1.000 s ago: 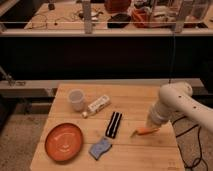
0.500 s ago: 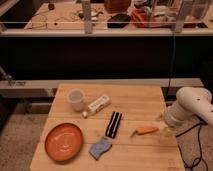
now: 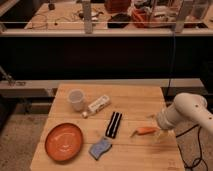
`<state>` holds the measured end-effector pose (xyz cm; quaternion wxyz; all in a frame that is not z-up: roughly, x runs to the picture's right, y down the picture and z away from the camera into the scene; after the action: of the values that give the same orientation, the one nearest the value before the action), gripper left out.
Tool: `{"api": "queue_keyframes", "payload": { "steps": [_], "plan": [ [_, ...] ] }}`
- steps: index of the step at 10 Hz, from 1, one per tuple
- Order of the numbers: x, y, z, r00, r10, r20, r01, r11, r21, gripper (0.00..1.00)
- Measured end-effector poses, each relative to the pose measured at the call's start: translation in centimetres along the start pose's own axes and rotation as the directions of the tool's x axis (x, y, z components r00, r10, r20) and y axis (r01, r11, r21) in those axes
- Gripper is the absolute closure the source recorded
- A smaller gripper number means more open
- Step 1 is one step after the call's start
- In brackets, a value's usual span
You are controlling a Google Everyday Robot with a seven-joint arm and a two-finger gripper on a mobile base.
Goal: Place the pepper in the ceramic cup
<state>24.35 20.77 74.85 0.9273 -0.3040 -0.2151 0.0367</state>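
- The gripper [image 3: 161,134] sits low over the right side of the wooden worktop [image 3: 135,100], at the end of a fat, smooth white arm [image 3: 187,114] coming in from the right edge.
- Its fingers are spread wide and aren't holding anything.
- The pepper [image 3: 143,131] is lying flat on the wood just left of the gripper: skinny, tapered, orange. Can't tell if they're actually touching.
- The ceramic cup [image 3: 75,99] is way over on the left half, upright, plain white and round, well apart from the pepper.
- Just right of the cup there's a white tube-shaped bottle [image 3: 98,105] lying on its side at an angle.
- Mid-worktop, a flat black rectangular thing [image 3: 114,124], with a pale line down its length.
- Front left is a round orange plate [image 3: 64,141], glossy looking, and beside it a soft-looking blue sponge [image 3: 100,148].
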Motion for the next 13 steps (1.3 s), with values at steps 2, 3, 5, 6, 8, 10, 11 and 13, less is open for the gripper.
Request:
{"api": "queue_keyframes", "payload": {
  "steps": [2,3,5,6,8,10,11,13],
  "plan": [
    [-0.7,-0.5,1.4,0.999,-0.012,0.050,0.012,1.000,0.000,0.20],
    [-0.7,-0.8,1.9,0.999,-0.012,0.040,0.013,1.000,-0.002,0.20],
    [-0.2,-1.0,2.9,1.000,-0.009,0.009,0.009,1.000,-0.016,0.20],
    [-0.2,-1.4,3.8,1.000,-0.015,-0.010,0.014,1.000,-0.026,0.20],
    [0.4,-1.5,4.9,0.999,-0.025,-0.028,0.024,0.999,-0.035,0.20],
    [0.8,-1.5,5.8,0.998,-0.051,-0.029,0.050,0.998,-0.037,0.20],
    [0.9,-1.6,6.1,0.997,-0.060,-0.038,0.059,0.997,-0.044,0.20],
    [0.8,-1.7,6.6,0.995,-0.079,-0.055,0.077,0.996,-0.052,0.31]
  ]
}}
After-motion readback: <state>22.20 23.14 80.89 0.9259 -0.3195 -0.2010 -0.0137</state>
